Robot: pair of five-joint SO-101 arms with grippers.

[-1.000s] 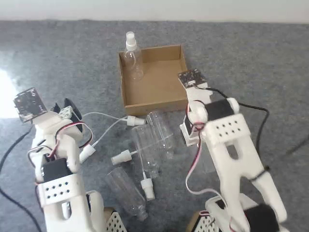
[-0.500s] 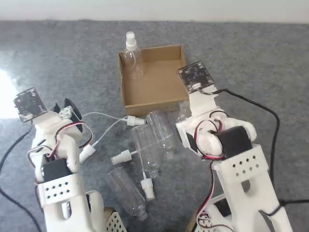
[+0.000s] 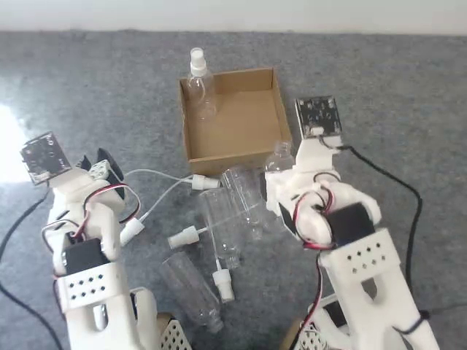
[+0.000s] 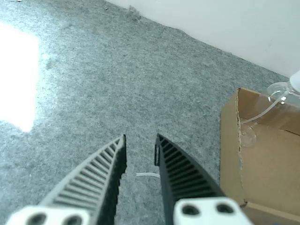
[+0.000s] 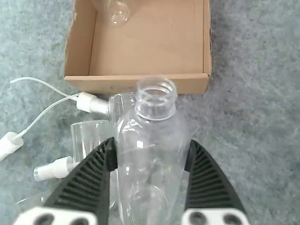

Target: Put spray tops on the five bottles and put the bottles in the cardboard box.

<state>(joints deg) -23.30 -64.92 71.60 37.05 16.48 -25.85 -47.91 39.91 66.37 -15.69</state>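
Note:
My right gripper (image 5: 150, 149) is shut on a clear, capless bottle (image 5: 149, 136), held neck-up just in front of the cardboard box (image 5: 136, 83). From above, this bottle (image 3: 279, 157) rises from the right gripper (image 3: 282, 191) near the box's (image 3: 241, 156) front right corner. One bottle with its spray top (image 3: 198, 82) stands in the box's back left corner. Three capless bottles (image 3: 244, 193) (image 3: 222, 227) (image 3: 193, 288) lie on the carpet. Loose spray tops (image 3: 205, 182) (image 3: 184, 236) (image 3: 224, 283) lie among them. My left gripper (image 4: 140, 150) hangs slightly open over bare carpet, left of the box.
Another spray top (image 3: 132, 231) lies beside the left arm, its thin tube trailing across the carpet. Grey carpet (image 3: 379, 87) covers the whole floor, with a pale wall along the far edge. Cables run from both arms.
The right arm has lifted the capless bottle off the carpet and stood it neck-up, its wrist swinging right. The left arm has not moved.

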